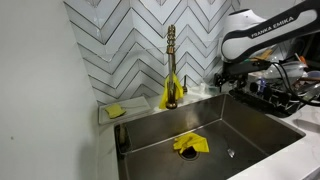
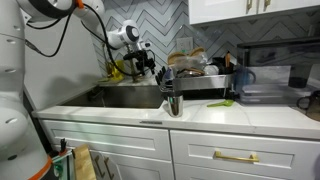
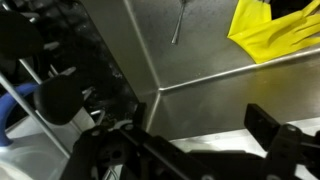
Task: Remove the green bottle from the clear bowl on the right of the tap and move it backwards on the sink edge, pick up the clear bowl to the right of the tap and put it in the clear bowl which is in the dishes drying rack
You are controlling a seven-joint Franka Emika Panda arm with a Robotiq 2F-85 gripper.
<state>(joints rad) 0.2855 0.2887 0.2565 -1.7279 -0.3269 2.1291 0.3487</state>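
The claw [image 3: 190, 150] is spread wide with nothing between its fingers, as the wrist view shows. In an exterior view it hangs at the right of the frame [image 1: 226, 76], over the far corner of the sink [image 1: 250, 125] and just beside the drying rack [image 1: 282, 92]. The green bottle and the clear bowl should stand right of the tap [image 1: 170, 60], but that ledge is too small and dim to pick either out. Neither step can be confirmed as done. With the claw empty, carrying the bowl to the rack looks not yet done. A yellow rubber glove [image 1: 190, 144] lies in the sink.
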